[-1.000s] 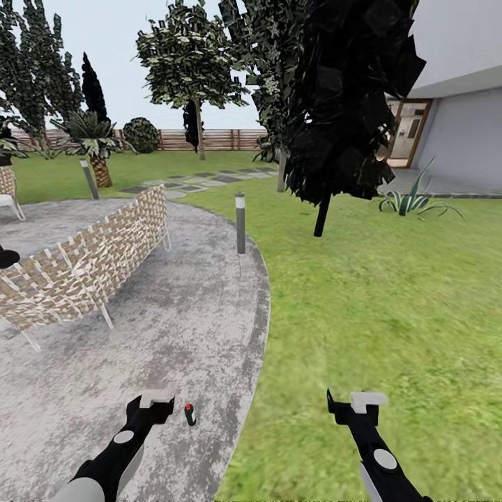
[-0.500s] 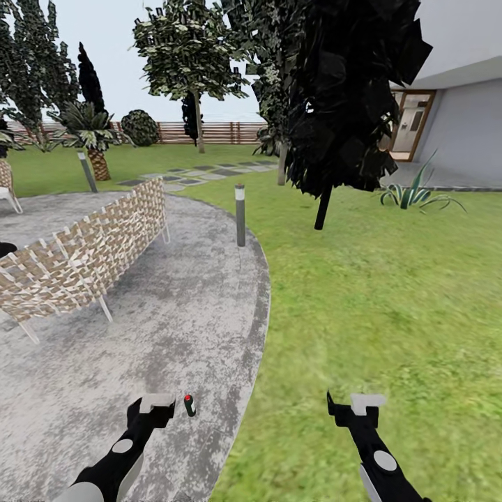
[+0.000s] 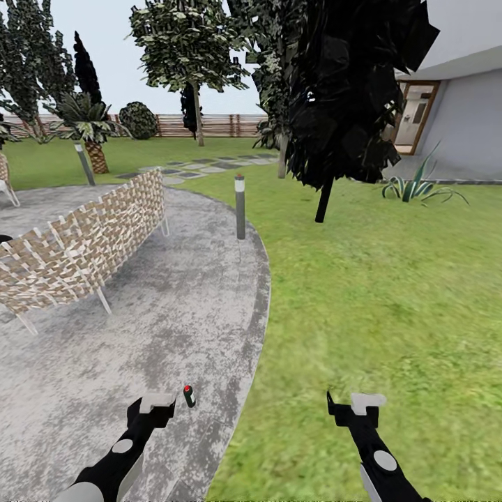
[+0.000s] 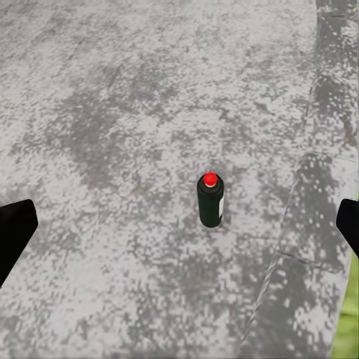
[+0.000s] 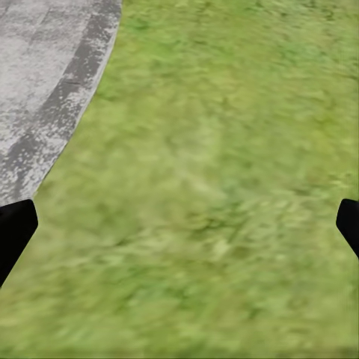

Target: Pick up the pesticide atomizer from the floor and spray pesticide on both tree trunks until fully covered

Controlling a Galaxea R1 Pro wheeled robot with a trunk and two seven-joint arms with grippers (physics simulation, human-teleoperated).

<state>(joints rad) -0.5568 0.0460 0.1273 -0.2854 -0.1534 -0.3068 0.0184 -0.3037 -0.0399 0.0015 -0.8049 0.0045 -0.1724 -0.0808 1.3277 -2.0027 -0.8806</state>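
Concrete paving formed the floor [image 3: 104, 348], weathered grey and blotched lighter and darker, ending in a darker curved border where it met the lawn [image 3: 390, 293] of the garden. On this floor the pesticide atomizer [image 3: 189, 396] stood upright, a slim dark cylinder with a red dot on its cap, just ahead of and slightly to the right of the left pincer [image 3: 155, 404]; in the left wrist view the pesticide atomizer [image 4: 210, 200] sat midway between the two black fingertips, apart from both, with the jaws spread wide and holding nothing. The right pincer [image 3: 357, 406] hung over rough, mottled green grass, its jaws likewise spread wide and empty. A woven lattice bench [image 3: 84, 244] in tan and white, on thin pale legs, stood on the paving to the left, and a slender grey bollard light [image 3: 240, 207] rose at the curved edge. Beyond, a near-black tree [image 3: 348, 90] with blocky foliage stood on the grass, a tree [image 3: 185, 49] with a straight pale trunk [image 3: 198, 118] and a flat-leaved crown stood farther back, and grey stepping slabs [image 3: 199, 166] crossed the lawn toward a horizontal-slat brown fence [image 3: 209, 125]. A striped-leaf plant [image 3: 418, 187] grew near a pale grey house wall [image 3: 467, 125] with a wood-framed door [image 3: 415, 115].
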